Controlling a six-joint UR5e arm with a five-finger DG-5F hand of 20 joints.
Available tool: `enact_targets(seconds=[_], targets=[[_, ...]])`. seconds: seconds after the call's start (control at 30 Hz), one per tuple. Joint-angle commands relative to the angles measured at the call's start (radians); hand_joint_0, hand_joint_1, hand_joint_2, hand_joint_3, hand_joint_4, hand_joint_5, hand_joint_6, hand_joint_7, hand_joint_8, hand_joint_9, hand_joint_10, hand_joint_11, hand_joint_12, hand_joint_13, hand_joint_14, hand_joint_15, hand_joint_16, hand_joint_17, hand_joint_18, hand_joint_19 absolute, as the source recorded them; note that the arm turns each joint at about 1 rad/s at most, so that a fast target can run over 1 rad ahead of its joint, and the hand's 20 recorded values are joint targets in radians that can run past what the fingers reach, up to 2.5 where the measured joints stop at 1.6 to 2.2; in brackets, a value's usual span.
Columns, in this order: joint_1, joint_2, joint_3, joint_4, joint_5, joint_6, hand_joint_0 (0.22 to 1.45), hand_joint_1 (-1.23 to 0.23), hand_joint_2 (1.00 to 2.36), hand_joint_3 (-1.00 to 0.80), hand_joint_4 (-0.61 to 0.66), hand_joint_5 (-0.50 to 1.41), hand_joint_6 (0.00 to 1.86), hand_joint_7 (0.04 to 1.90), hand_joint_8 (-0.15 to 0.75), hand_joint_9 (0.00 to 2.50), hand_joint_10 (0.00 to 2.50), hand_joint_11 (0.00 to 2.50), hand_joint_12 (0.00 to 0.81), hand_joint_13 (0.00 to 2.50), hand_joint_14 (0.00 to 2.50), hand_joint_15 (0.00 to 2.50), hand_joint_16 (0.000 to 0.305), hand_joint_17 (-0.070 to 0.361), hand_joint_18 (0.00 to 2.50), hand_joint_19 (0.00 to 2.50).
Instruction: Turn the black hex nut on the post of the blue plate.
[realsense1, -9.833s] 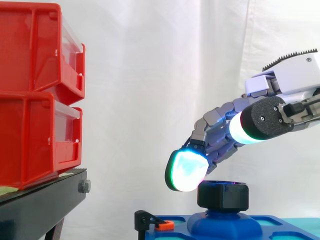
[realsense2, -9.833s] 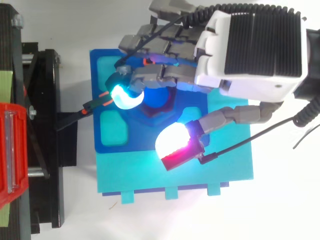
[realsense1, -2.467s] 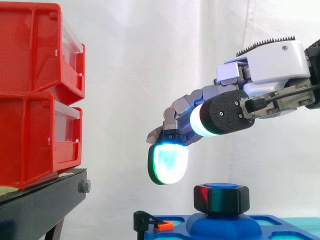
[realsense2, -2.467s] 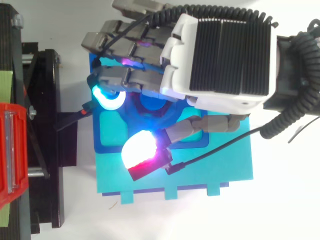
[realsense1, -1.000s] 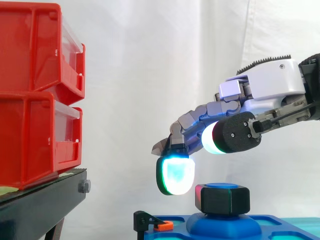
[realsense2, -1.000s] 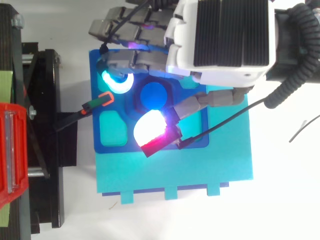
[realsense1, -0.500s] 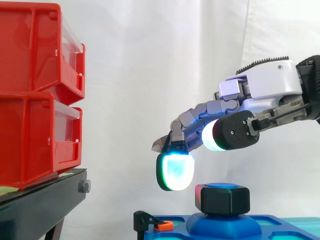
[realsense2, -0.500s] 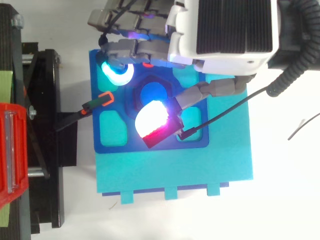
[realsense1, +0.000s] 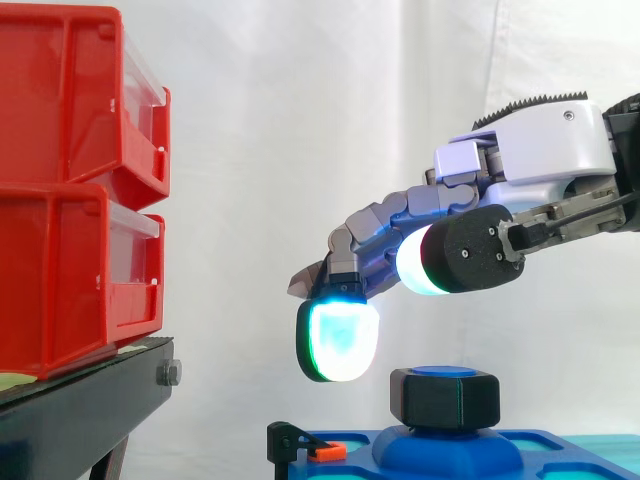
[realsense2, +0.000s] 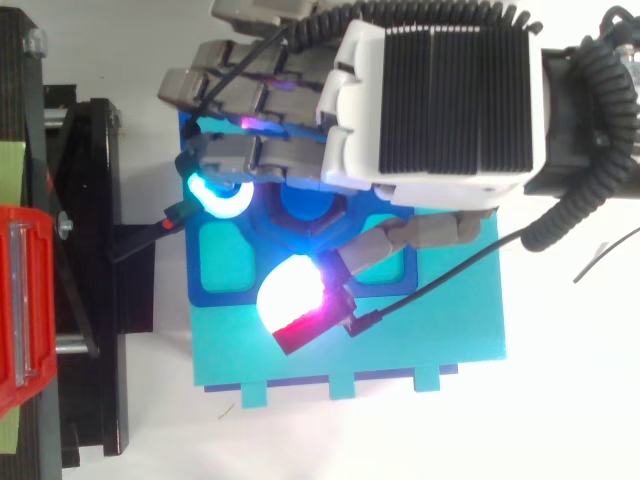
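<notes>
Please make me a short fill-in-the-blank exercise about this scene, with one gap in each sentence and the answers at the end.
The hex nut on the post of the blue plate is ____ in colour. The hand hovers ____ the nut without touching it. On the black stand, ____ red bins are stacked. Missing words: black; above; two.

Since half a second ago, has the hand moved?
Yes. In the side view the hand has shifted slightly left, toward the red bins and away from the black hex nut.
</notes>
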Motion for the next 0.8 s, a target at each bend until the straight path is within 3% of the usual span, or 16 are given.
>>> enact_targets(seconds=[0.0,0.2,0.6,0.77], targets=[[0.012,0.0,0.0,-0.008,0.012,0.0,0.47,-0.24,1.0,-0.5,0.17,-0.21,0.5,1.05,0.236,0.22,0.0,0.0,0.375,0.27,0.0,0.1,0.061,0.136,0.12,0.19],[0.027,0.0,0.0,-0.031,0.025,0.0,0.47,-0.24,1.0,-0.5,0.17,-0.21,0.5,1.06,0.236,0.22,0.0,0.0,0.376,0.28,0.0,0.1,0.061,0.136,0.12,0.19],[0.027,0.0,0.0,-0.066,0.023,-0.003,0.48,-0.25,1.0,-0.5,0.18,-0.21,0.5,1.23,0.23,0.25,0.0,0.0,0.371,0.3,0.0,0.09,0.06,0.134,0.14,0.17],[0.024,0.0,0.0,-0.067,0.018,-0.008,0.48,-0.25,1.0,-0.5,0.18,-0.21,0.54,1.18,0.234,0.27,0.0,0.0,0.37,0.31,0.01,0.09,0.059,0.133,0.15,0.16]])
